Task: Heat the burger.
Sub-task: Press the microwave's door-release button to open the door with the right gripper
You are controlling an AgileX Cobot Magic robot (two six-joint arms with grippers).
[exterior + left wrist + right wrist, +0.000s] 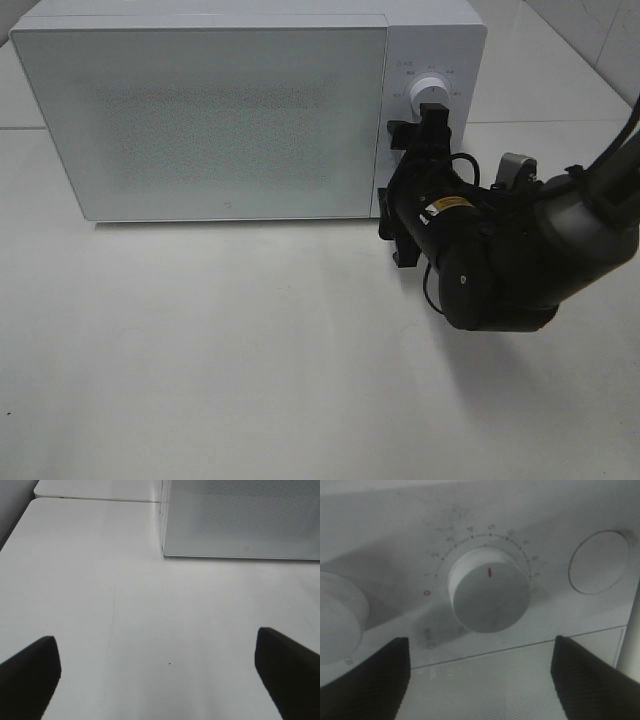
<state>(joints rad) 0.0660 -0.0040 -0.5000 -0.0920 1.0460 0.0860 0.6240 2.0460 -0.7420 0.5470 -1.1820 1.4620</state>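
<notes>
In the high exterior view, a white box-shaped microwave oven (pixel 200 120) with a speckled glass door is seen shut on the pale worktop (pixel 250 380). The right end effector (pixel 427 118) is held up against the control panel at the round white timer knob (pixel 432 91), presumably so that the heating time can be set. The burger is shown nowhere; it is judged to be shut inside, though nothing can be made out through the door. In the left wrist view, the left end effector (pixel 157 680) is parked wide open and empty over bare worktop near the oven's front corner, apparently kept out of the way. In the right wrist view, the dark fingers (pixel 370 680) are spread to either side of the knob without touching it, and its red mark is turned to about the five, so the dial is judged to be set
</notes>
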